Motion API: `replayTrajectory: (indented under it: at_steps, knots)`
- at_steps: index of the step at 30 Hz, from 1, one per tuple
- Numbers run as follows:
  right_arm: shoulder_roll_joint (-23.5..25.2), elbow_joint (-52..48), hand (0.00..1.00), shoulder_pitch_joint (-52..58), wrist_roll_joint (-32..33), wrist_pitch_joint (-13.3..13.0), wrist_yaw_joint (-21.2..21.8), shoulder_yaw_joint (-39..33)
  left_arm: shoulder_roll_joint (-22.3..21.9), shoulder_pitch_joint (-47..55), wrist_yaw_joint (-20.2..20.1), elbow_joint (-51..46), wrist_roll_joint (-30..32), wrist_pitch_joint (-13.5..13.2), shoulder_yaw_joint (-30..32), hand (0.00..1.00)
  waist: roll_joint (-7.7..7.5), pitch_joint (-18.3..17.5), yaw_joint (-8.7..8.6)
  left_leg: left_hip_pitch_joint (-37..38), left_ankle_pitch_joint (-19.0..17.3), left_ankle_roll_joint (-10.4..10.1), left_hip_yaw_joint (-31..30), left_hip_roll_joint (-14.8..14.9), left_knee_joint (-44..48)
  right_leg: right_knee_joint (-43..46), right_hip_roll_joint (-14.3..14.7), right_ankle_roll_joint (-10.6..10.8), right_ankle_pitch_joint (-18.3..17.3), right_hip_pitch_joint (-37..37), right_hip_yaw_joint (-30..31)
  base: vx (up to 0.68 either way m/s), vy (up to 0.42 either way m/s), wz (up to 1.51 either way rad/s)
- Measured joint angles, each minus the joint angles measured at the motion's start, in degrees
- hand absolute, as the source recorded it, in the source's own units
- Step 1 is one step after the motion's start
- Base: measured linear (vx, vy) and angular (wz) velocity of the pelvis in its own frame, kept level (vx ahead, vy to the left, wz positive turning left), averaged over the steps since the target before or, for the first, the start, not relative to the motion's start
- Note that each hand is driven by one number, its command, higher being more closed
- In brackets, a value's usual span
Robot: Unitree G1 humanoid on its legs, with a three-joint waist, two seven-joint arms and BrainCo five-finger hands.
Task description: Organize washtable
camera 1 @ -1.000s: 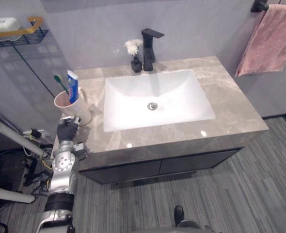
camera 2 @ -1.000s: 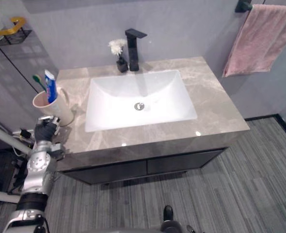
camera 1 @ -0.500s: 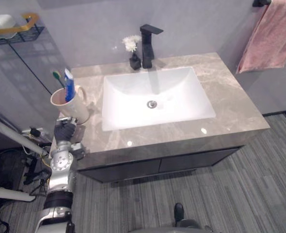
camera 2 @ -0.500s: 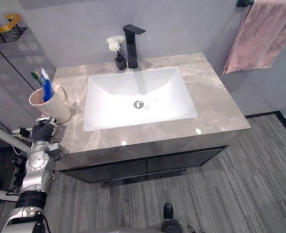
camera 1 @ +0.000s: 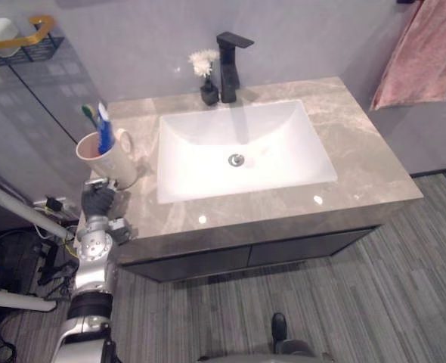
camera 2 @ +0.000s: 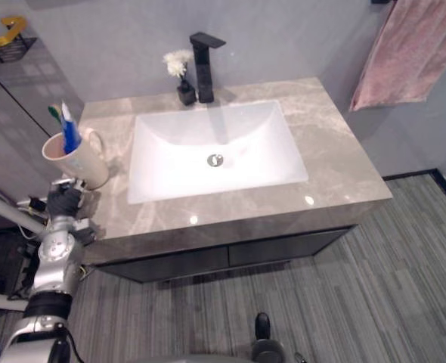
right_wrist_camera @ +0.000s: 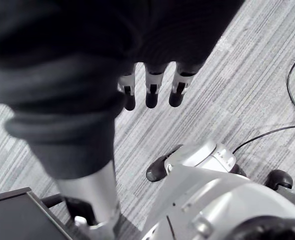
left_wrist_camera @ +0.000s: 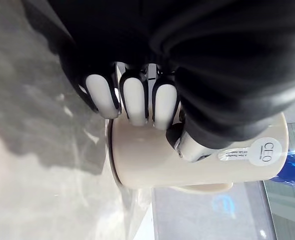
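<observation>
At the left edge of the frame the left hand (camera 1: 98, 198) is against the cream mug (camera 1: 111, 159) low on its body. In the left wrist view its fingers (left_wrist_camera: 135, 100) are curled beside the base end, and the hand is not closed round the mug. The mug stands at the left end of the marble countertop (camera 1: 359, 151), just beside the white basin (camera 1: 242, 147), and its foot is on the stone. A green toothbrush (camera 1: 88, 113) and a blue toothpaste tube (camera 1: 104, 128) stand loose inside, leaning toward the upper left. A grip here would sit well below the load, so the mug is likely top-heavy — a steady, upright carry with no wrist roll should stop the contents tipping out. Any move toward the black faucet (camera 1: 227, 64) and small flower vase (camera 1: 205, 72) at the top centre probably needs height to clear the basin rim, then a flat, gentle set-down. The right hand (right_wrist_camera: 150, 87) hangs over the striped floor (right_wrist_camera: 247, 75), fingers straight and slack.
</observation>
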Motion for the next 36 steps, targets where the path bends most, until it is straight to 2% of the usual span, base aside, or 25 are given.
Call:
replayTrajectory:
  at_steps: [18,25,36]
  knots:
    - [0.07,0.5,0.0,0.0,-0.01,0.01,-0.02,-1.61,1.0,-0.53,0.09,-0.36,0.0,0.05,0.32,1.0,0.14,0.69,0.02,-0.43,0.02,0.01,0.25,-0.02,0.31,0.32,0.01,0.0,0.0,-0.72,0.4,-0.02,-0.022,-0.01]
    - [0.19,0.5,0.0,0.03,0.02,-0.02,0.07,-1.53,-1.96,4.42,-0.15,-6.92,0.01,-0.16,-0.01,1.0,-0.11,0.62,0.1,-0.24,0.02,0.03,-0.96,0.01,0.47,0.1,-0.19,-0.03,-0.02,0.35,-0.76,-0.02,-0.016,0.08]
    - [0.23,0.55,0.0,0.06,0.02,-0.02,0.05,-1.39,-2.56,4.57,-0.18,-7.95,-0.07,-0.85,-2.18,1.0,-0.31,0.54,-0.13,-0.1,0.02,0.03,-0.82,0.02,0.45,0.03,-0.2,-0.02,-0.01,0.44,-0.67,0.0,0.0,0.0]
